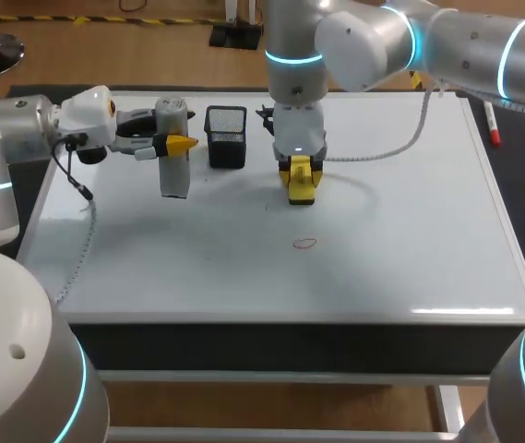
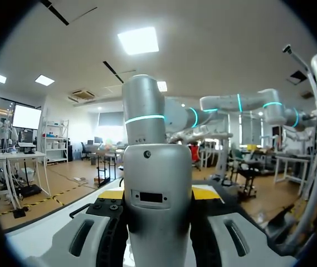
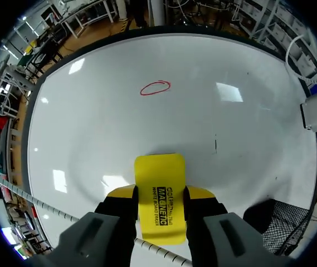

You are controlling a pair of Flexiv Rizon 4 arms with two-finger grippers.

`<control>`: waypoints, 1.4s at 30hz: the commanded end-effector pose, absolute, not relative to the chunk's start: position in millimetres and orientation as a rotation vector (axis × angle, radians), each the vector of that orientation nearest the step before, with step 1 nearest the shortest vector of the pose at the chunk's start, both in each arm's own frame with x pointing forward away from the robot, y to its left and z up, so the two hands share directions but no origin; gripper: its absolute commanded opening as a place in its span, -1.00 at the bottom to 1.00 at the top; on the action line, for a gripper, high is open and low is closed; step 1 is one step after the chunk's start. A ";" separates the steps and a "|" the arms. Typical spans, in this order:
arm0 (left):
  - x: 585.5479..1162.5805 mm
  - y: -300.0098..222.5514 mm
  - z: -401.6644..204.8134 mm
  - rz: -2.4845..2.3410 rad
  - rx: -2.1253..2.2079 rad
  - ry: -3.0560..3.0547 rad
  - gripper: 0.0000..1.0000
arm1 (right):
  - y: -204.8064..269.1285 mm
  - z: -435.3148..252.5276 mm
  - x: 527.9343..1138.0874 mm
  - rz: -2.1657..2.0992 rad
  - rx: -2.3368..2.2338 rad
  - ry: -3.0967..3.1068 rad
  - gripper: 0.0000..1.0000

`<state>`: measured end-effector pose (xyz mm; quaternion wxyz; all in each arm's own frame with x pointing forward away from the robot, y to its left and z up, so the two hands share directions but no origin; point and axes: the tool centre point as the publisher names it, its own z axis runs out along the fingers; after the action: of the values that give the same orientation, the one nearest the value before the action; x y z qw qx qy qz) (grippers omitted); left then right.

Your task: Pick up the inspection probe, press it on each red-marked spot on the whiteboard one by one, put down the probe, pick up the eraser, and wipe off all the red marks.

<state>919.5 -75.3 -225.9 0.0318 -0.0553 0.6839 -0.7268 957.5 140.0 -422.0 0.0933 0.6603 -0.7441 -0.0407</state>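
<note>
Camera layout — three views
Head high behind, facing down; right wrist close over same whiteboard; left wrist level, roomward.

site: robotics lab | seen: left robot arm, right robot arm, whiteboard

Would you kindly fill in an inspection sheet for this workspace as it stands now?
Surface: whiteboard, with one small red mark, an oval outline.
Job's things: inspection probe held upright in the left gripper; eraser in the right gripper, short of the red mark.
Clutter: black mesh basket at the board's far side; red marker just off its right edge.
Grippers: left shut on the probe, right shut on the eraser.
Cables: white cable loops from the right arm over the board; thin cable hangs from the left arm.
Surroundings: nothing seen reaching over the board.
</note>
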 end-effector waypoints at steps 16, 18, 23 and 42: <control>920.2 -75.5 -224.9 -2.239 -0.170 2.106 -1.00 | 73.1 -426.4 967.3 -0.100 1.841 -2.286 -1.00; 920.2 -75.5 -224.9 -2.239 -0.170 2.106 -1.00 | 68.6 -425.3 968.2 -0.102 1.832 -2.297 -1.00; 920.2 -75.5 -224.9 -2.239 -0.170 2.106 -1.00 | 59.8 -406.9 972.6 -0.151 1.833 -2.346 -1.00; 920.2 -75.5 -224.9 -2.239 -0.170 2.106 -1.00 | -29.0 -369.1 1010.2 -0.118 1.671 -2.514 -1.00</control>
<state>919.5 -75.4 -225.9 0.0318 -0.0553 0.6839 -0.7267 1009.4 -20.4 -373.8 0.0617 0.5508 -0.8316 -0.0361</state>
